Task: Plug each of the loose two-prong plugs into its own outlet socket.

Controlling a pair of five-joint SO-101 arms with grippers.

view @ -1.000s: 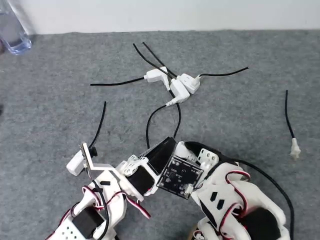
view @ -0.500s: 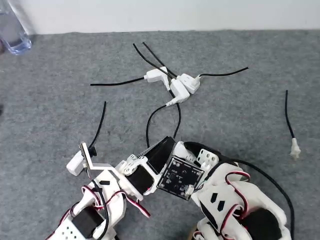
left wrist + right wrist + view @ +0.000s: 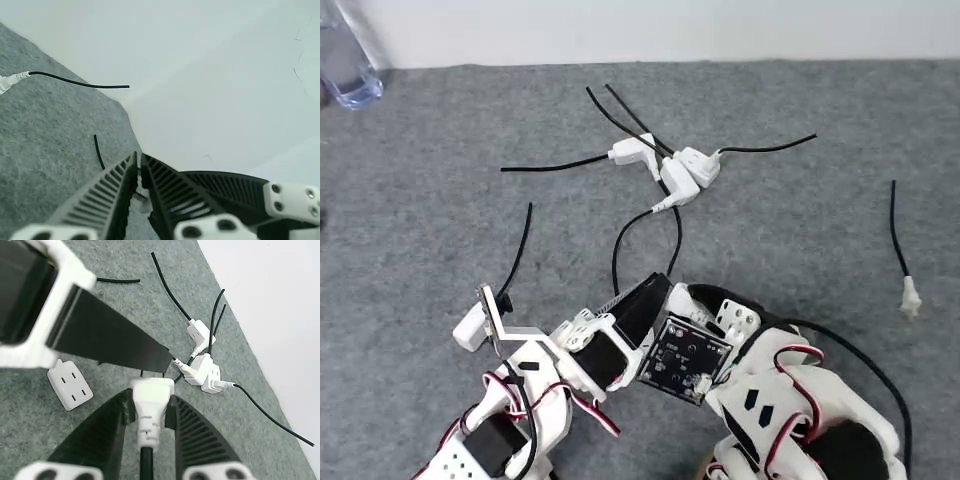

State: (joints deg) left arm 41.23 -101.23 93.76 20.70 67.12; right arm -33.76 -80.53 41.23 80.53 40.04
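The right gripper (image 3: 150, 399) pinches a plug (image 3: 150, 390) lengthwise, but the outlet socket (image 3: 70, 385) lies off to the side, near the left gripper's (image 3: 140, 157) closed jaws.

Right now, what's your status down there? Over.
Right gripper shut on white plug. Left gripper shut. Empty outlet socket on carpet nearby. Left arm's black finger crosses just ahead of the plug.

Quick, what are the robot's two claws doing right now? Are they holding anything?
Left gripper: closed, apparently empty.
Right gripper: closed on a white two-prong plug with a black cable.
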